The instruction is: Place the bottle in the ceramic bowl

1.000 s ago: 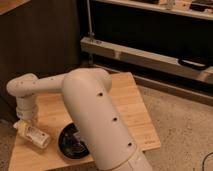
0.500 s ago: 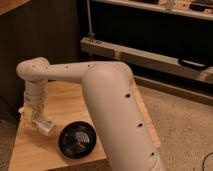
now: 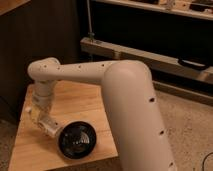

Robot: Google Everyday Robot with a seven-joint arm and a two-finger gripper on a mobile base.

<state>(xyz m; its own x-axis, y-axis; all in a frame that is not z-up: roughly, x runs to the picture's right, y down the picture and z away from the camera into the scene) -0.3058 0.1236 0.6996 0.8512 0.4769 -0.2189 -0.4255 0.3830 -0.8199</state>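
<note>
Bottle (image 3: 49, 127) hangs tilted in the jaws of the gripper (image 3: 40, 116), which are clamped on it low over the wooden counter (image 3: 90, 107), its lower end just at the bowl's ten o'clock rim. Its label cannot be read. The black bowl (image 3: 77, 140) sits near the counter's front edge.

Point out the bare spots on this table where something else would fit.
Free: the table boards behind the ceramic bowl, toward the right edge, and the front-left corner. Crowded: the left side, where the gripper holds the bottle just beside the bowl's left rim.
</note>
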